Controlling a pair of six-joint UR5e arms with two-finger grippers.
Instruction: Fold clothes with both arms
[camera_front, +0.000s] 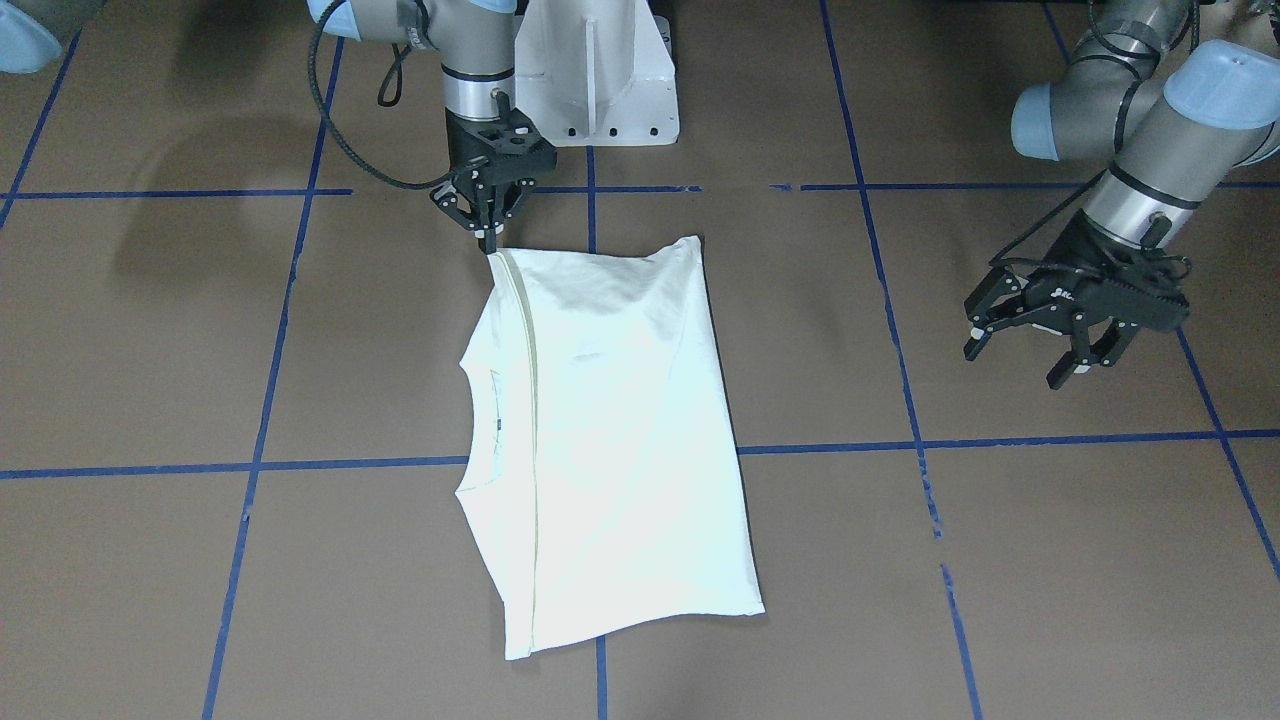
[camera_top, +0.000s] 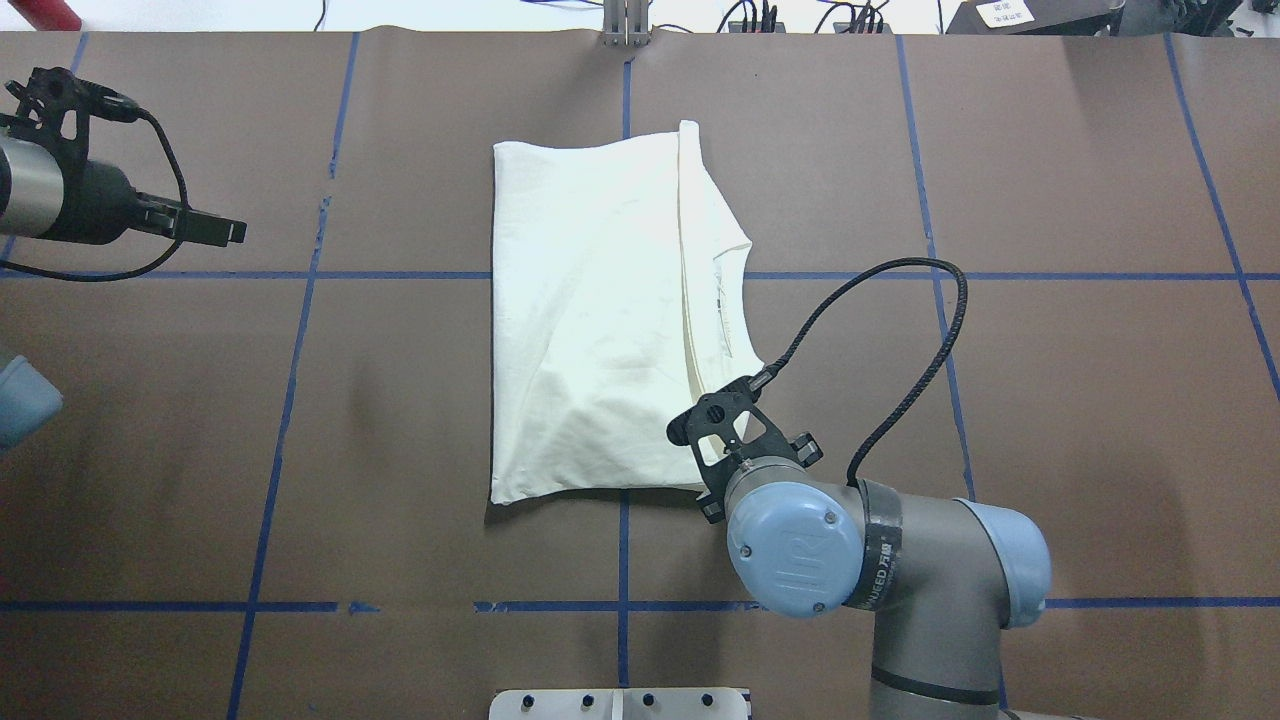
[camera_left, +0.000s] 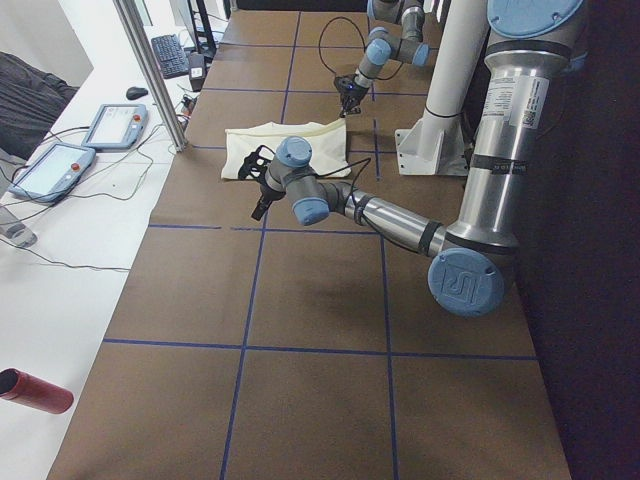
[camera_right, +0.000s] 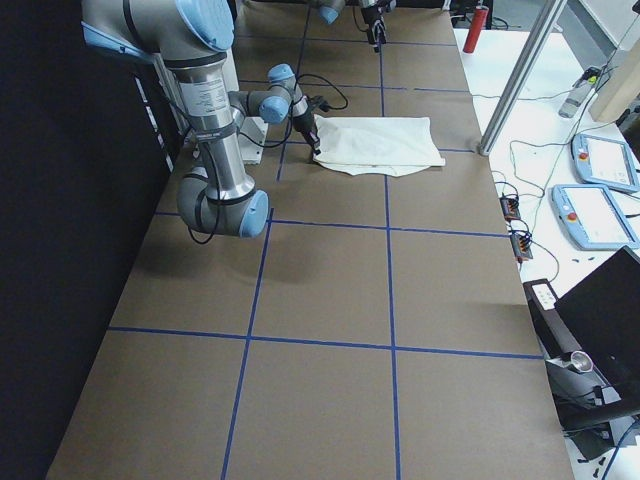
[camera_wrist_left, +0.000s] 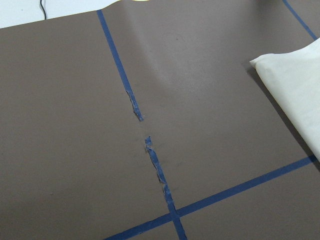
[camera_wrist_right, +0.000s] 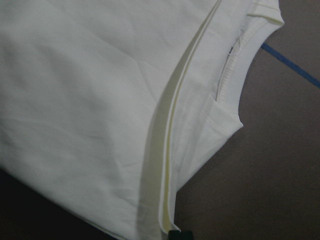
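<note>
T-shirt (camera_top: 590, 320) lies folded, plain side up, at the table's middle. At the left, the left gripper (camera_front: 1028, 355) hangs spread open and empty, well apart from the cloth. At the right, the right gripper (camera_front: 488, 238) seems pinched on the shirt's near right corner, though its tips are partly hidden. Pulled by that one corner alone, the stacked layers could slide apart and skew the fold. The brown table (camera_top: 1050, 400) carries blue tape lines (camera_top: 298, 400), one frayed. Beyond its far edge a white bench holds two tablets (camera_left: 50, 170) and cables.
</note>
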